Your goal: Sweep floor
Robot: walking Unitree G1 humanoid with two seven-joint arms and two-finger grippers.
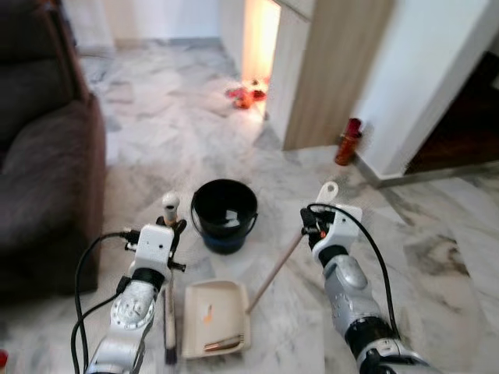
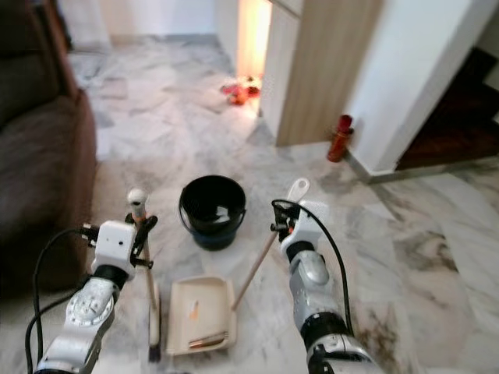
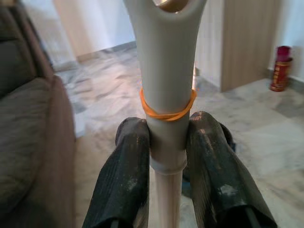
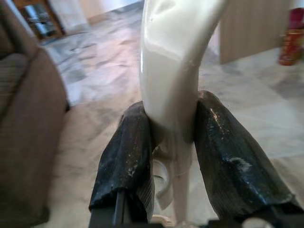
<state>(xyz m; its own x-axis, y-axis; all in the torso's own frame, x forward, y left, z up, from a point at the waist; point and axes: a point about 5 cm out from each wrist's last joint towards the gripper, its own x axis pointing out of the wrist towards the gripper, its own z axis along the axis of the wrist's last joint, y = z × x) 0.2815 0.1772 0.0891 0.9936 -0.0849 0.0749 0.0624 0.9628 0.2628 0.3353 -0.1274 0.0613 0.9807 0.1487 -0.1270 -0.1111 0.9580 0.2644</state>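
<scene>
Cream dustpan (image 1: pixel 214 318), orange scrap inside.

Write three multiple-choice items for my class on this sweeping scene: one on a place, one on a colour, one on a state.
1. Where is the bucket?
A. on the sofa
B. on the floor beyond the dustpan
C. inside the doorway

2. What colour is the band on the broom handle?
A. orange
B. blue
C. green

3. What is the right hand doing?
A. hanging open
B. resting in the bucket
C. gripping the dustpan handle

Answers: 1 B, the bucket stands past the dustpan. 2 A, the left wrist view shows an orange band. 3 C, both fingers press the dustpan handle.
</scene>
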